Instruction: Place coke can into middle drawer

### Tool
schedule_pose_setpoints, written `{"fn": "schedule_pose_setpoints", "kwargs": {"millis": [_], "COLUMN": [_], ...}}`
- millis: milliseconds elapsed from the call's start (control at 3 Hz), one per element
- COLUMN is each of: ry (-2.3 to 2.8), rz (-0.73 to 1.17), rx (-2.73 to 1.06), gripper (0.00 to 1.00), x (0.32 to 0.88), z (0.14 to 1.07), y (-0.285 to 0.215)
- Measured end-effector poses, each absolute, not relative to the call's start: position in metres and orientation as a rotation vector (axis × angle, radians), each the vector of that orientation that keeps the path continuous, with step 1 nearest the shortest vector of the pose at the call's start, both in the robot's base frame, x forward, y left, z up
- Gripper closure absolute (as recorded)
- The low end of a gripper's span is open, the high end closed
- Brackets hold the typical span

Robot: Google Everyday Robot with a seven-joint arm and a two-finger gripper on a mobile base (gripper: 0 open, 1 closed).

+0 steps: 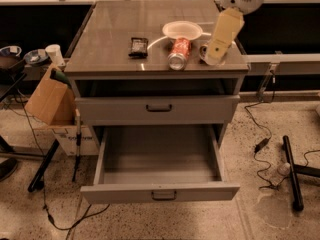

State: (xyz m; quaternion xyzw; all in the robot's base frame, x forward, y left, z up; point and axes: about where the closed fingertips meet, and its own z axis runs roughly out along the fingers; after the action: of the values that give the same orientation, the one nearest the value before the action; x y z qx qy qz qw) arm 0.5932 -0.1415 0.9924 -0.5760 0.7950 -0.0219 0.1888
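The coke can (pixel 179 54) lies on its side on the tabletop (pixel 110 29), just in front of a white bowl (pixel 182 30). My gripper (pixel 215 49) hangs just right of it, not touching; I cannot tell if it is spread or pressed together. The middle drawer (pixel 160 154) below stands pulled out. I judge the can light, thin-walled and ready to roll, so I would take it gently across the body's middle.
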Motion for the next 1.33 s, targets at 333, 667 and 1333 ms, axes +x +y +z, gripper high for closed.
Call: {"fn": "schedule_pose_setpoints", "kwargs": {"millis": [333,667,1333], "ry": [2.259,2.343,2.389], "rz": [-0.047,0.026,0.05], "rx": [-1.528,-1.33,-1.236], "gripper": [0.0,0.0,0.0], "x": [0.645,0.68,0.683], "z": [0.994,0.972,0.97], "y": [-0.118,-0.108,-0.106]}}
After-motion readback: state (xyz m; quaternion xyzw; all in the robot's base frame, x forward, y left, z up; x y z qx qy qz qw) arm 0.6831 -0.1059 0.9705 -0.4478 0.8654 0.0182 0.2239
